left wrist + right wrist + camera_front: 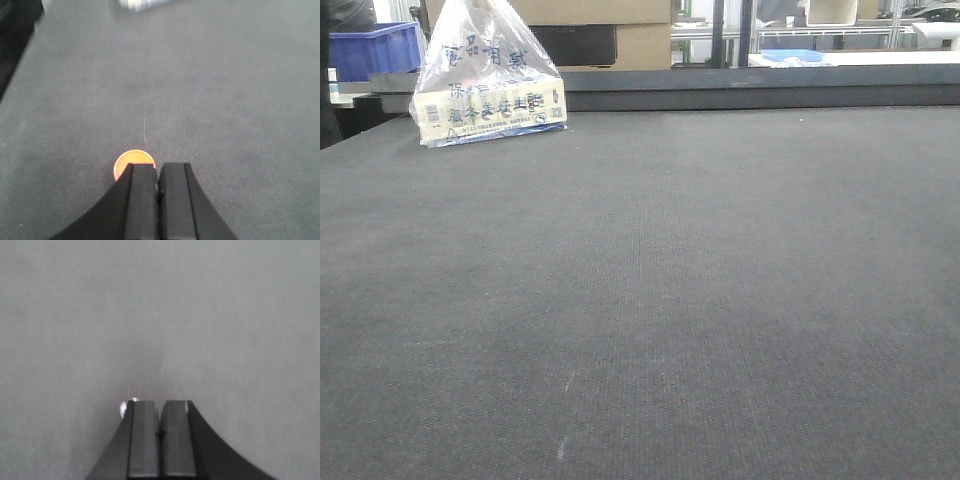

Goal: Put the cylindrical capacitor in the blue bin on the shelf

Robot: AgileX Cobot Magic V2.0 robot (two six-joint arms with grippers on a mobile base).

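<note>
In the left wrist view my left gripper (158,167) is shut with nothing between its fingers, low over the dark grey mat (210,90). An orange round disc (131,161) shows just past its left fingertip, half hidden by it. I cannot tell whether this disc is the cylindrical capacitor. My right gripper (160,404) is also shut and empty over the mat, with a small shiny glint (123,409) at the edge of its left finger. A blue bin (375,48) stands beyond the table's far left edge. Metal shelving is in view beyond the table. Neither gripper appears in the front view.
A clear plastic bag holding a printed box (488,85) sits on the mat at the back left. A raised dark ledge (740,88) runs along the table's far edge. Cardboard boxes (620,30) and metal frames (820,35) stand behind it.
</note>
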